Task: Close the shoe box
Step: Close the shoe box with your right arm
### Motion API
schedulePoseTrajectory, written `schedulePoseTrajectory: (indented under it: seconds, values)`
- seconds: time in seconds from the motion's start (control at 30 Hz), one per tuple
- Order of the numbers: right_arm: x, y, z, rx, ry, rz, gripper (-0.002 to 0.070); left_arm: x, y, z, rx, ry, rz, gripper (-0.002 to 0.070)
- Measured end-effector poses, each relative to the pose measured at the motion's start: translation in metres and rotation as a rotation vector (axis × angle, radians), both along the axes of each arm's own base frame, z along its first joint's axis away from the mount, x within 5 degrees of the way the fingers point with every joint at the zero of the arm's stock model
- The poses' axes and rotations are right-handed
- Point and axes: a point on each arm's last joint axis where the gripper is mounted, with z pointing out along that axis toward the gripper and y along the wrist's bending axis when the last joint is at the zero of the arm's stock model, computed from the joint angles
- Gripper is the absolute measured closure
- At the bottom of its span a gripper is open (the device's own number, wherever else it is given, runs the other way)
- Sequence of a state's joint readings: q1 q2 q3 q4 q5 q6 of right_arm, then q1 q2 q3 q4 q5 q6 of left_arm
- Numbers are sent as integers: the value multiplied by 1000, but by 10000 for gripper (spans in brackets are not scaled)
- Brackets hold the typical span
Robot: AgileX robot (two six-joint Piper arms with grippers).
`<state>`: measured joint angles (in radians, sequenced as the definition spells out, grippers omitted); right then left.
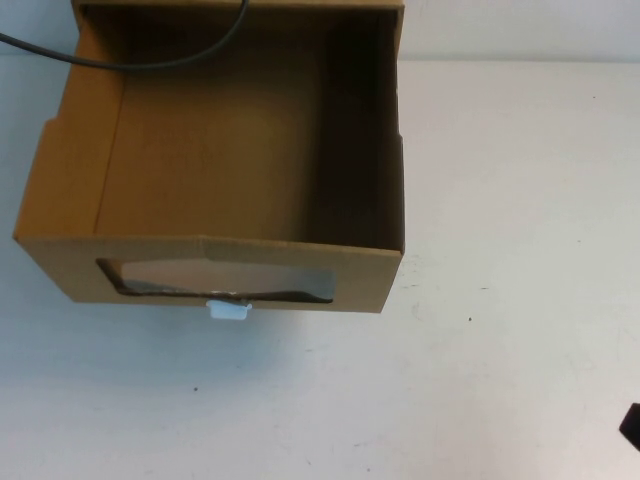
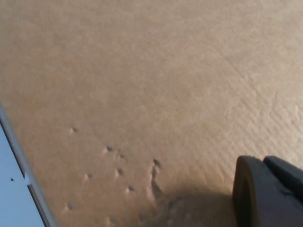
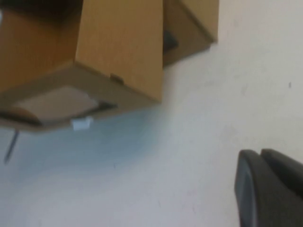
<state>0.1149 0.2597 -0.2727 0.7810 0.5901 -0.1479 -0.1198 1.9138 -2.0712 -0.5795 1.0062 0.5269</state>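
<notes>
The shoe box (image 1: 215, 150) is brown cardboard, open-topped and empty. Its front has a wide clear window (image 1: 215, 277) with a small white tab (image 1: 228, 309) below it. My left gripper (image 2: 267, 191) hangs close over a plain cardboard face (image 2: 142, 85) of the box; it does not show in the high view. My right gripper (image 3: 270, 189) is over bare table, well to the right of the box (image 3: 118, 52), and shows as a dark tip (image 1: 631, 425) at the high view's right edge. Neither holds anything that I can see.
The white table (image 1: 500, 300) spreads in front of and to the right of the box. A black cable (image 1: 150, 60) crosses above the box's far side. The box's front and side show in the right wrist view.
</notes>
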Motion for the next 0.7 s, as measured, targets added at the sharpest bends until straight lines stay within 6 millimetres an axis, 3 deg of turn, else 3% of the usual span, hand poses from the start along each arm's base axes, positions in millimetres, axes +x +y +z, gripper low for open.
schedulePoseTrajectory:
  seconds: [0.2,0.43,0.57,0.7]
  values:
    - [39,14,48,-238,236,259,687,0,0,0,0,0,-1,677]
    - [97,32,100,-354,229,425,687,0,0,0,1,1,-2,677]
    - [111,65,114,-427,206,526,687,0,0,0,1,1,-2,677]
    - [108,115,114,-513,164,606,687,0,0,0,1,1,-2,677]
